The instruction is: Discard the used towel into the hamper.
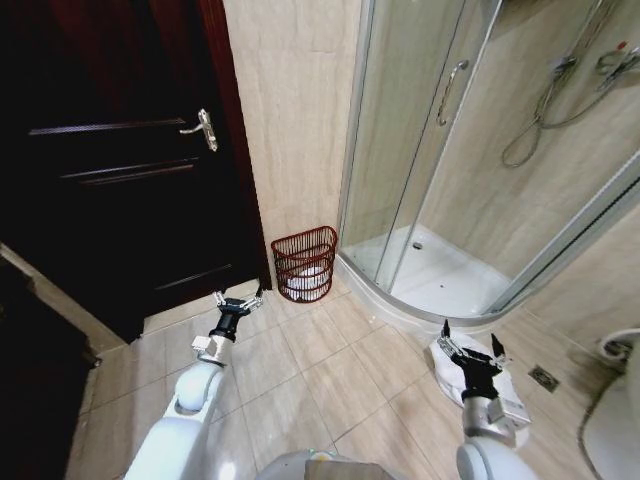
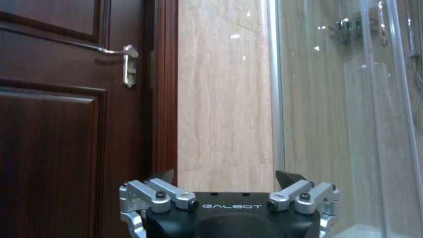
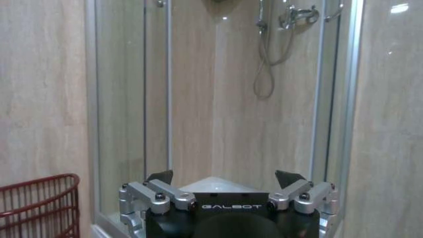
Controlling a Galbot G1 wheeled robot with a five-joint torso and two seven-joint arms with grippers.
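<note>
The hamper (image 1: 304, 262), a dark red wire basket, stands on the floor against the beige wall between the door and the shower. Something white shows through its bars. Its rim also appears in the right wrist view as the hamper (image 3: 39, 208). A white towel (image 1: 446, 372) lies on the tiles at the right, partly hidden by my right arm. My right gripper (image 1: 470, 345) (image 3: 225, 174) hangs open and empty just above it. My left gripper (image 1: 238, 298) (image 2: 228, 176) is open and empty, a short way to the left of the hamper and nearer to me.
A dark wooden door (image 1: 110, 180) with a metal handle (image 1: 205, 128) fills the left. The glass shower enclosure (image 1: 420, 150) with its raised curved curb (image 1: 400, 312) stands to the right of the hamper. A floor drain (image 1: 544, 377) and a white fixture (image 1: 612, 425) sit at the far right.
</note>
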